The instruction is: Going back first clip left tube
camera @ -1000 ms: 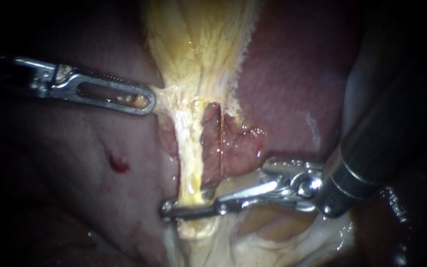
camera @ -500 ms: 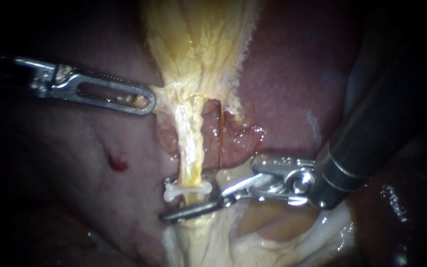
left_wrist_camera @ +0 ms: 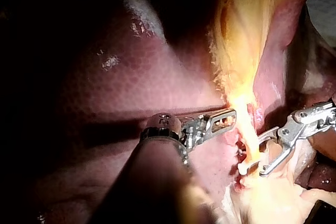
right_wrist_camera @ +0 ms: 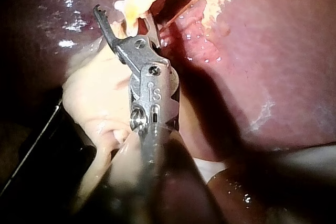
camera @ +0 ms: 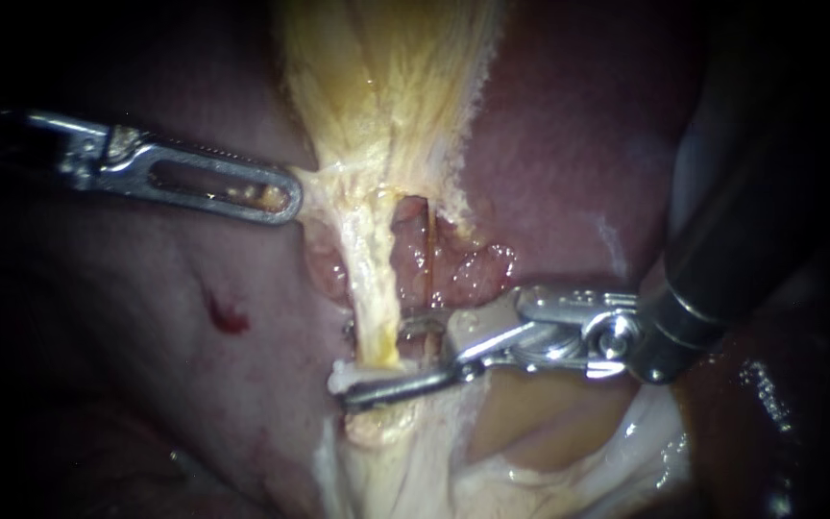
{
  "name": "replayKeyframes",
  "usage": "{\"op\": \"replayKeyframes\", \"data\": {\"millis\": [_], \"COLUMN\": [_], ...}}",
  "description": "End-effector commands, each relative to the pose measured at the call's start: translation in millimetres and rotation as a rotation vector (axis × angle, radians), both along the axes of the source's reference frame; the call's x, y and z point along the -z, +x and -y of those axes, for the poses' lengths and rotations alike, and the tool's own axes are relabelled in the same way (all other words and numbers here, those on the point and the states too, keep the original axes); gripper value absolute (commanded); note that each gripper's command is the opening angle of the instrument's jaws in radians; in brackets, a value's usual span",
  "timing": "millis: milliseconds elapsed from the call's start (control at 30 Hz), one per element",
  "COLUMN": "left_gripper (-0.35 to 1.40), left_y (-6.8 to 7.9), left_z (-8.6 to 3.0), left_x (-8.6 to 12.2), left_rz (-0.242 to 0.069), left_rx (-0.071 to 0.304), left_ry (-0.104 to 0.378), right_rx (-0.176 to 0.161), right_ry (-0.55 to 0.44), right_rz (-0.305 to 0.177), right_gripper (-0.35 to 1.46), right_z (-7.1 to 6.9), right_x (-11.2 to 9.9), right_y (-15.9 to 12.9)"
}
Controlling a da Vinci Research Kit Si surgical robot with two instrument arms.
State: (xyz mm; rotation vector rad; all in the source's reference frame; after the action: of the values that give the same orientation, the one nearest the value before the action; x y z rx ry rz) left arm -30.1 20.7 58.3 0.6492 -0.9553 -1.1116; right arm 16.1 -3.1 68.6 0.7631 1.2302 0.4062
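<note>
Stage: withdrawal after the first clip, apparently barely begun.
Done: white clip (camera: 341,377) seated across the left tube (camera: 369,288), low on the pale strand, near 6 o'clock from the centre of the endoscope view.
Left to do: by the look of it, back the right tool (camera: 353,363) out toward 3 o'clock until both jaws clear the tube, without snagging the clip.
Right tool: enters from 2 o'clock and reaches toward 9 o'clock. Jaws released, with a plain gap between them, gripping nothing.
Tube and tool: left tube passes between the parted jaws, one on the 12 o'clock side of the clip, the other just below it. Clip lies close along the lower jaw; contact impossible to judge.
Right wrist view: same tool (right_wrist_camera: 125,14) spread wide, yellow tube (right_wrist_camera: 131,6) between its jaws.
Left wrist view: clip's white end (left_wrist_camera: 242,169) on the tube, inside the right tool's (left_wrist_camera: 260,156) open jaws.
Left tool (camera: 285,197): comes in from 9 o'clock, seemingly clenched on the gallbladder (camera: 386,77) edge where it narrows, well apart from the clip.
Right tube (camera: 429,259): thin and reddish, just at 3 o'clock of the left tube, bare of clips as far as visible.
</note>
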Motion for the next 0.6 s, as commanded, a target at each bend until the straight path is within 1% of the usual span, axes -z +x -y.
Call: {"op": "replayKeyframes", "data": {"millis": [33,133,233,400,500,600], "left_gripper": [-0.35,-0.35,-0.35,-0.35,-0.35,-0.35], "left_y": [0.1,0.2,0.1,0.1,0.1,0.1], "left_z": [0.0,0.0,0.0,0.0,0.0,0.0], "left_x": [0.1,0.1,0.1,0.1,0.1,0.1], "left_rz": [0.001,0.001,0.001,0.001,0.001,0.001], "left_rx": [-0.001,-0.001,-0.001,-0.001,-0.001,-0.001], "left_ry": [0.0,0.0,0.0,0.0,0.0,0.0], "right_rx": [-0.002,-0.007,-0.011,-0.024,-0.034,-0.041], "right_ry": [-0.012,-0.056,-0.12,-0.184,-0.206,-0.22], "right_rz": [-0.002,-0.009,-0.021,-0.029,-0.027,-0.026], "right_gripper": [0.5,0.5,0.5,0.5,0.5,0.5], "right_z": [0.0,-0.3,-1.2,-3.8,-5.2,-6.1], "right_x": [0.1,0.6,1.4,3.3,4.4,5.3], "right_y": [-0.5,-2.7,-4.9,-8.6,-10.3,-11.4]}}
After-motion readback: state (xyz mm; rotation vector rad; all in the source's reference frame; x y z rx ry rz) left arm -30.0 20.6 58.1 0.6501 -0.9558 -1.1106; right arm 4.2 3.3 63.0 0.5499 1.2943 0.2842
